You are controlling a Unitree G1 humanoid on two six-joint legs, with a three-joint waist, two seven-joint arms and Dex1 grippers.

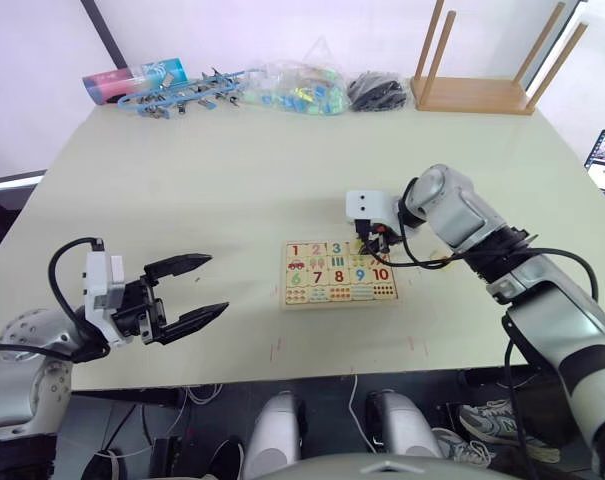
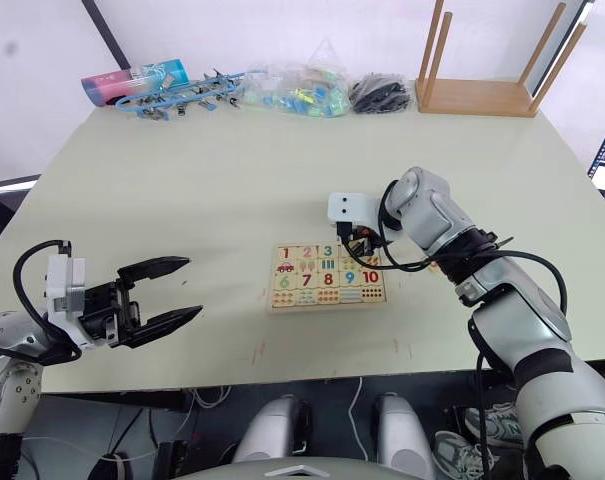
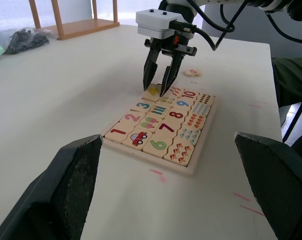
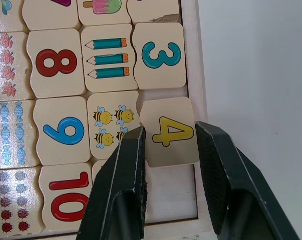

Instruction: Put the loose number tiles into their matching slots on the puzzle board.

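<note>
The right gripper's point(image 4: 168, 150) two black fingers point(image 4: 122, 185) are seen straddling the yellow "4" tile point(image 4: 169, 131), one on each side edge; whether the pads actually press on it cannot be told from the wrist view. The left gripper point(image 1: 187, 290) is held spread wide and empty above the bare table point(image 1: 182, 180), near its front edge on the robot's left.

The "4" tile lies slightly skewed over its slot in the top row of the puzzle board point(image 1: 338, 273), overlapping the bee picture tile point(image 4: 113, 125) and not yet seated flush. Beside it, the end slot point(image 4: 170, 192) at the board's corner is left empty. The "5" tile point(image 3: 192, 73) rests loose on the table, just beyond the board's far right corner.

The tiles are judged light, stiff and thin: pale, smooth wood with rounded, wavy interlocking edges and printed digits. Little to grasp is offered by such thin sides, so a hold across two opposite edges, kept low and gentle, is thought best; slipping or tipping is likely if it is pinched off-centre. The board is a shallow rimmed tray of the same wood and could be nudged easily.
</note>
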